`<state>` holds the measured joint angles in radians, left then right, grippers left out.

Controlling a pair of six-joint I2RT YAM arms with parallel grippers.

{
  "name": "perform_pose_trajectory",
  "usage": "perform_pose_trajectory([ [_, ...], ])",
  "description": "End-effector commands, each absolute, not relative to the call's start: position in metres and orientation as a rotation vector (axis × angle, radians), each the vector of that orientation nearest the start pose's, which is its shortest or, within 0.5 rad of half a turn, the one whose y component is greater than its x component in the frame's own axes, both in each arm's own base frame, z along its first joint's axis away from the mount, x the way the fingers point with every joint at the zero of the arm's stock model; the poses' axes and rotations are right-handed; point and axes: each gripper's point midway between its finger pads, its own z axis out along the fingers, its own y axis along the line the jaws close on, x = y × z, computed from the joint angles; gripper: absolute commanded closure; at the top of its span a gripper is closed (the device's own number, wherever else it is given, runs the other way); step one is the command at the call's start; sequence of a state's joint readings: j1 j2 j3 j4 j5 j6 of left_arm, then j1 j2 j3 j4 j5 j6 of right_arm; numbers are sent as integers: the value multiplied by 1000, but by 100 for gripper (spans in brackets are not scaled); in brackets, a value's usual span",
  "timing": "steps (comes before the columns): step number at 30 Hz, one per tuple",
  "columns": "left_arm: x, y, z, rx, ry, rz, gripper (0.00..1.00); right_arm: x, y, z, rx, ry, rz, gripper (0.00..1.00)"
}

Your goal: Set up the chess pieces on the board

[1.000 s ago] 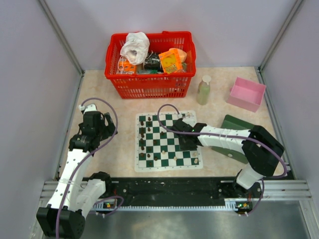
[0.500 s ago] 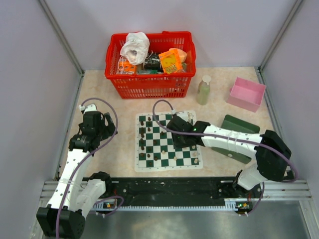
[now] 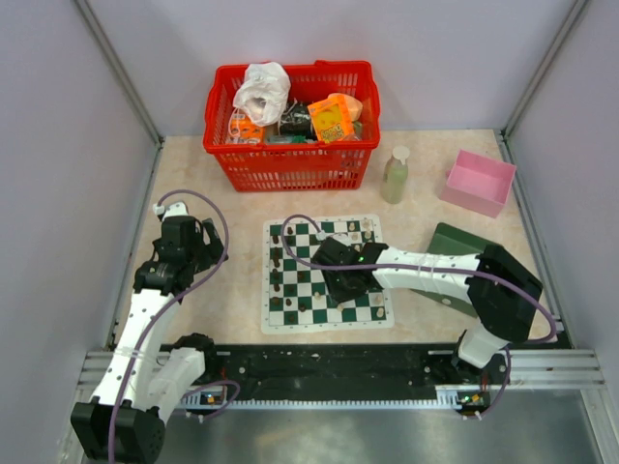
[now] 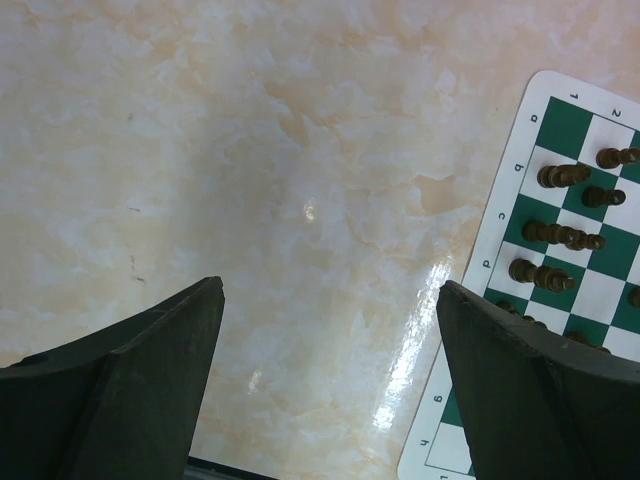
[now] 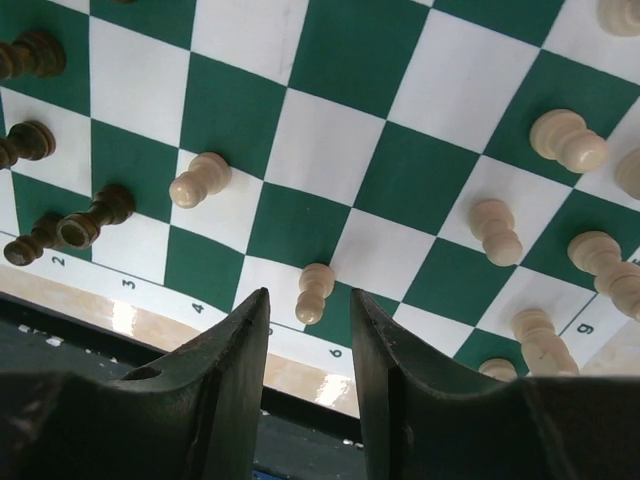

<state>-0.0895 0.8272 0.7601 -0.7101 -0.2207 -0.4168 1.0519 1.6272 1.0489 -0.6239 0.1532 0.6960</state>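
The green and white board [image 3: 267, 314] lies in the middle of the table. Dark brown chess pieces [image 3: 276, 263] stand along its left side, and cream ones [image 3: 381, 311] sit near its right side. My right gripper [image 3: 340, 282] hangs low over the board's near edge. In the right wrist view it [image 5: 308, 293] is open, and a cream pawn [image 5: 316, 290] stands just past its fingertips without touching either one. More cream pawns [image 5: 200, 178] and dark pieces [image 5: 95, 215] stand around it. My left gripper [image 4: 330, 292] is open over bare table, left of the board [image 4: 515, 185].
A red basket [image 3: 290, 166] full of items stands at the back. A pale green bottle [image 3: 396, 174] and a pink box [image 3: 479, 182] are at the back right. A dark green box [image 3: 466, 249] lies right of the board, under my right arm.
My right gripper has moved left across the board and now sits nearer its front edge. The left arm has not moved.
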Motion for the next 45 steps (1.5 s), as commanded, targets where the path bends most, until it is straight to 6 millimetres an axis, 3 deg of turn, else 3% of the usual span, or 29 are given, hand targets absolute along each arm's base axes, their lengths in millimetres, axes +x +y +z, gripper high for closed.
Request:
perform_pose_trajectory([
  [1, 247, 0, 156, -476, 2235, -8, 7, 161, 309, 50, -524, 2732, 353, 62],
  [13, 248, 0, 155, -476, 2236, -4, 7, 157, 307, 42, -552, 2767, 321, 68],
  [23, 248, 0, 155, -475, 2239, -7, 7, 161, 301, 51, -517, 2746, 301, 83],
  [30, 248, -1, 155, -473, 2240, -10, 7, 168, 276, 68, -349, 2679, 249, 84],
  [37, 249, -2, 155, -472, 2241, -13, 7, 172, 245, 61, -192, 2701, 199, 84],
  [45, 249, -2, 154, -471, 2244, -14, 7, 173, 237, 52, -174, 2716, 179, 84],
])
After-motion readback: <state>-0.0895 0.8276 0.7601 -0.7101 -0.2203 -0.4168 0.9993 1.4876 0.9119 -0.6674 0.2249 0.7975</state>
